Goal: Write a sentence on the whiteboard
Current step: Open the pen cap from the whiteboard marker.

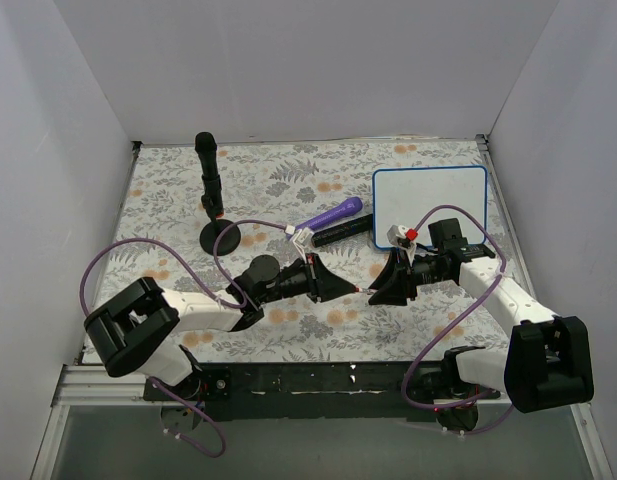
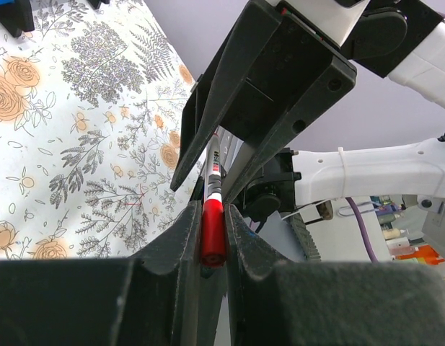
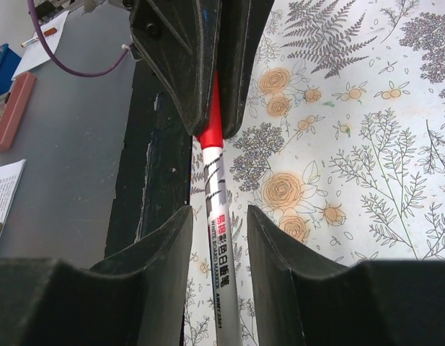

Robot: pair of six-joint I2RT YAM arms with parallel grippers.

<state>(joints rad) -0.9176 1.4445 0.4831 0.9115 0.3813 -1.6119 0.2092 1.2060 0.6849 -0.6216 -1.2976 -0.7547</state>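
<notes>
Though flat, whiteboard lengthwise left-right

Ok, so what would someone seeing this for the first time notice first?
The two arms meeting tip to tip in the middle: the left gripper is clamped on the cap end of a red-capped marker, while the right gripper has its fingers either side of the barrel with gaps showing. Next comes the whiteboard at the far right, blank, with a purple object lying just left of it.
</notes>
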